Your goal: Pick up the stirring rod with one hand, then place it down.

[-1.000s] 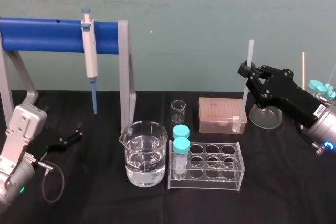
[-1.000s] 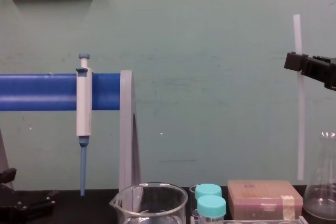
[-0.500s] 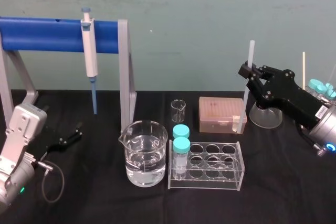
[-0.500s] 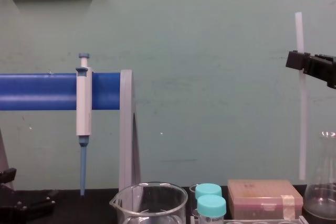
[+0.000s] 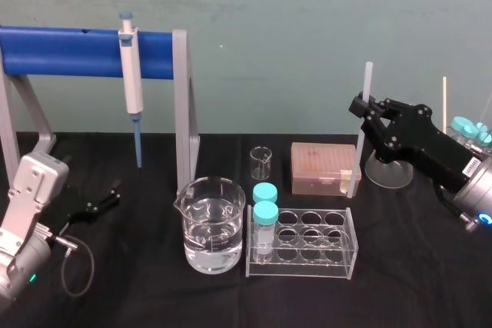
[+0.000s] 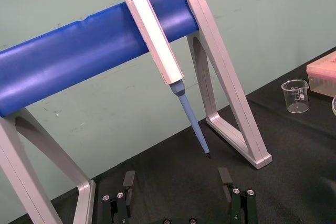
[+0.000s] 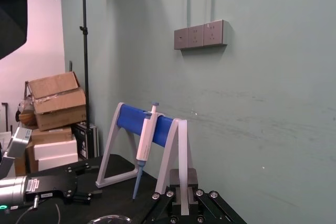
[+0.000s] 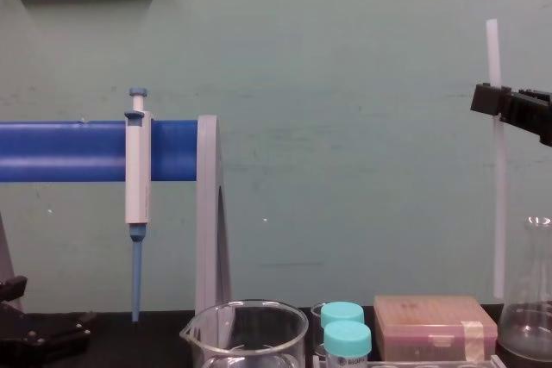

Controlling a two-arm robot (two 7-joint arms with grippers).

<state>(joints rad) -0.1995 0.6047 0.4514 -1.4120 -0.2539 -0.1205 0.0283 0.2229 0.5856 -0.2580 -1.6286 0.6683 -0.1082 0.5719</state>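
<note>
We saw our right pincer (image 5: pixel 363 105) pinching the stirring rod (image 5: pixel 357 151) near its top. The rod stood upright in the air by the pink box (image 5: pixel 323 167). Our left pincer (image 5: pixel 114 193) rested spread open on the black surface (image 5: pixel 154 282), far left.

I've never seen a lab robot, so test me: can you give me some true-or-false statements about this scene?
1. The right claw holds the stirring rod upright. True.
2. The rod's lower end is dipped in the water beaker. False: it is beside the pinkish box, clear of the beaker.
3. The pipette hangs from the blue bar. True.
4. The left claw grips the pipette. False: it is open and empty, low on the left.
5. The rack holds two capped tubes. True.
</note>
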